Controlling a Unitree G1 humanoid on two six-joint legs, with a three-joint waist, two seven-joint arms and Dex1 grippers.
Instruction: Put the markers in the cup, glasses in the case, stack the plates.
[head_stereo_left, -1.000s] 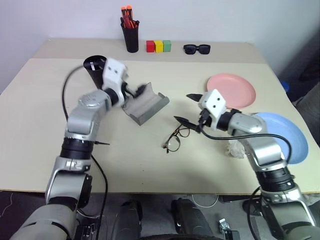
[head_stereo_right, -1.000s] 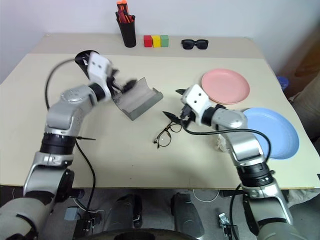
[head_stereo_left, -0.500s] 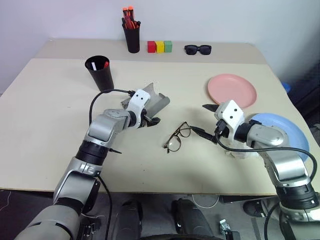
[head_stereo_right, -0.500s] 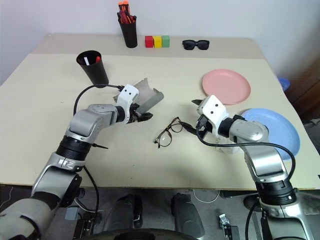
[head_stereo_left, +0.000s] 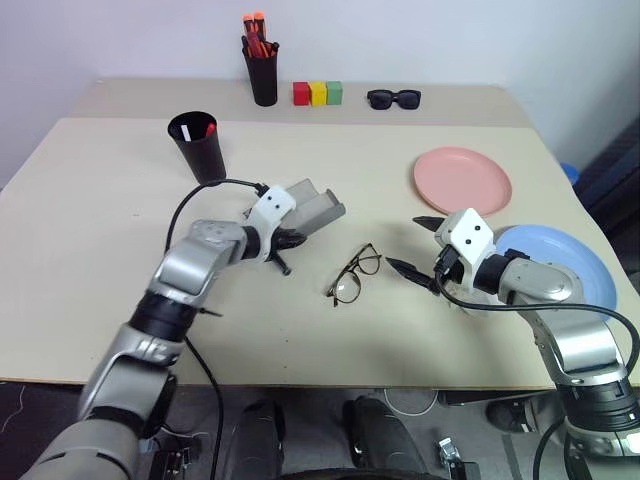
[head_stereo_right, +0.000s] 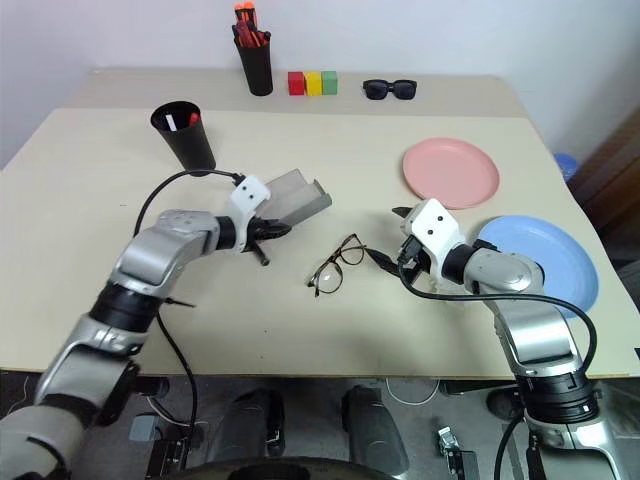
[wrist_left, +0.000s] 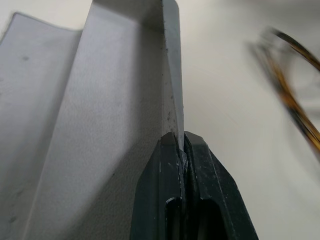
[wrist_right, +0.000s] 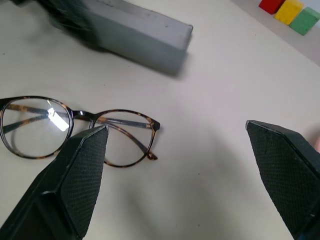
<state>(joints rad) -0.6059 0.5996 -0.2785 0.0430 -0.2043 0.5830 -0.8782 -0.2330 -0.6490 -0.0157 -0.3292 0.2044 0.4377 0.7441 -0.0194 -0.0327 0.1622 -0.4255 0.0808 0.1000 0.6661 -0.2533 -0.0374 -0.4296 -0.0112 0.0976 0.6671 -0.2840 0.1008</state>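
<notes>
Left fingers (wrist_left: 182, 150) have come down and are now pinching the case (head_stereo_left: 310, 212) wall; right fingers (wrist_right: 190, 175) are hanging spread, glasses (wrist_right: 75, 132) just beyond them. Keep case steady, open side up.

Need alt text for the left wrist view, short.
The left claw is shut on the thin edge of the open grey case, whose felt-like inside runs away from the camera. Beside it on the beige table, blurred, lie the glasses.

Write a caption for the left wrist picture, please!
The left hand pinches the edge of the open grey case, with the glasses lying nearby.
</notes>
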